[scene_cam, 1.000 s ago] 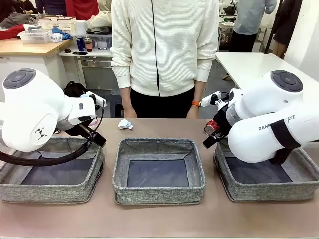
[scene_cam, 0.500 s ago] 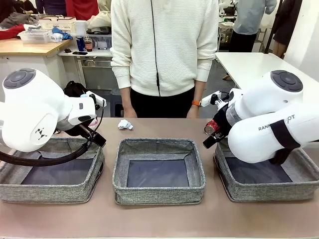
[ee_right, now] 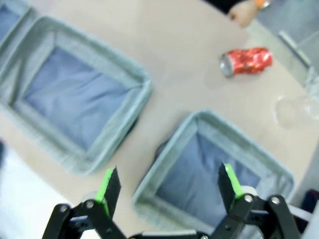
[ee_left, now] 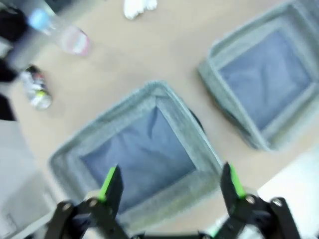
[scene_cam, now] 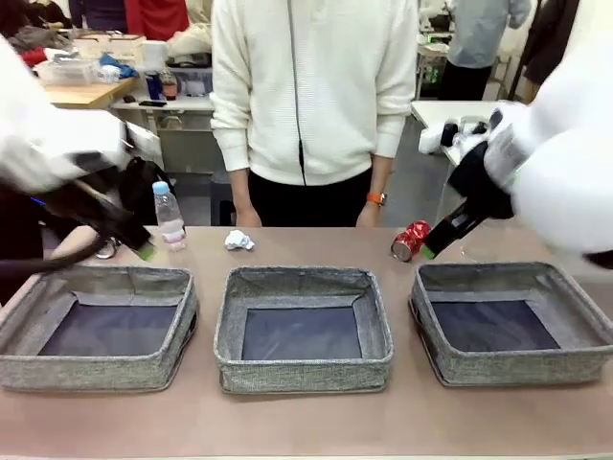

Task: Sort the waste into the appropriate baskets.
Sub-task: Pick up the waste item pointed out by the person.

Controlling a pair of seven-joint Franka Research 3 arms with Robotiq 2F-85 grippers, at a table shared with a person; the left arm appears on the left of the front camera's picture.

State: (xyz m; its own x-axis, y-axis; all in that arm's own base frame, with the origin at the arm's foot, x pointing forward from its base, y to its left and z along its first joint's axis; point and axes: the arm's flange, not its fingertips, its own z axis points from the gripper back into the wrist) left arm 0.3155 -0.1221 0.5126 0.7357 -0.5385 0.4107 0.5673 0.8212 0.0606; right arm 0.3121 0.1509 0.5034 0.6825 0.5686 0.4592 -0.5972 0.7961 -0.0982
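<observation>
Compared with a second ago, both arms are seen lifted and drawn outward, blurred by motion, so that the three baskets are uncovered. The left basket (scene_cam: 96, 369), the middle basket (scene_cam: 305, 369) and the right basket (scene_cam: 508, 369) are lined up on the table (scene_cam: 306, 422), their dark bottoms exposed. The small clear bottle (scene_cam: 169, 216), hidden behind the left arm before, is now shown upright beyond the left basket. The dark can (ee_left: 37, 89) is seen lying near it. The crushed red can (scene_cam: 410, 240), half covered earlier, is fully shown on its side beyond the right basket. The crumpled paper ball (scene_cam: 238, 240) is left unmoved near the far edge. The left gripper (ee_left: 171, 181) is held wide apart over the left basket with nothing between its fingers. The right gripper (ee_right: 169, 184) is likewise spread wide and unloaded over the right basket. A faint clear cup (ee_right: 289, 110) is made out beside that basket. A person in a white sweater (scene_cam: 311, 86) is stood at the far side.
</observation>
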